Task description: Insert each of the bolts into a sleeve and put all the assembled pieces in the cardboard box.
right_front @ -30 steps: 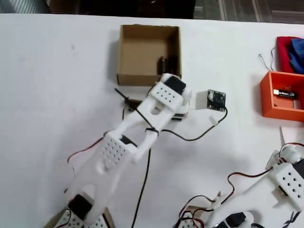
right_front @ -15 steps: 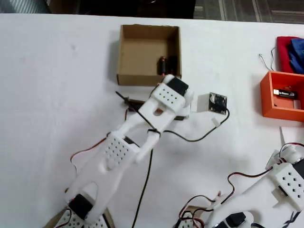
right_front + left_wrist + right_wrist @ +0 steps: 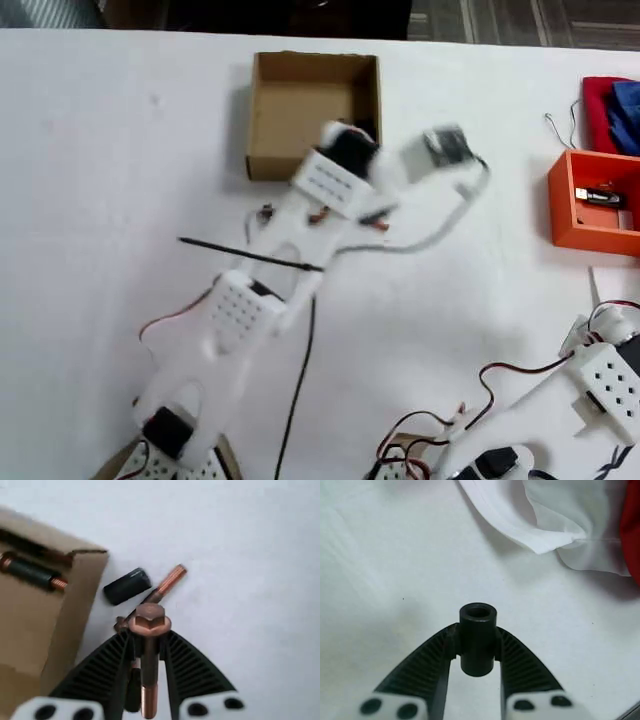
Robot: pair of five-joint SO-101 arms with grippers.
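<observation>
Your left gripper [image 3: 148, 642] has its fingers closed on a copper bolt [image 3: 150, 622]. They pinch the shank just under the hex head, and the rest of the shank runs back between the jaws. In the high view your left arm [image 3: 250, 300] stretches from the near left of the table [image 3: 250, 555] out to the cardboard box [image 3: 295, 110] at the far middle, with its wrist over the box's near wall. Below that gripper you have a loose sleeve [image 3: 127, 586], black and lying on its side just beside the outside of the box. A second bolt [image 3: 169, 582] lies close by it; you cannot tell whether the two touch. Inside the box lie two assembled pieces [image 3: 30, 570], each a black sleeve with copper showing. Your right gripper [image 3: 477, 639] is closed on a held sleeve [image 3: 478, 622], also black, with its open bore showing at one end, above white cloth. Your right arm [image 3: 600, 385] sits at the near right corner, well apart from the box. An orange bin [image 3: 575, 215] stands at the right edge, with red cloth [image 3: 600, 100] just beyond it.
</observation>
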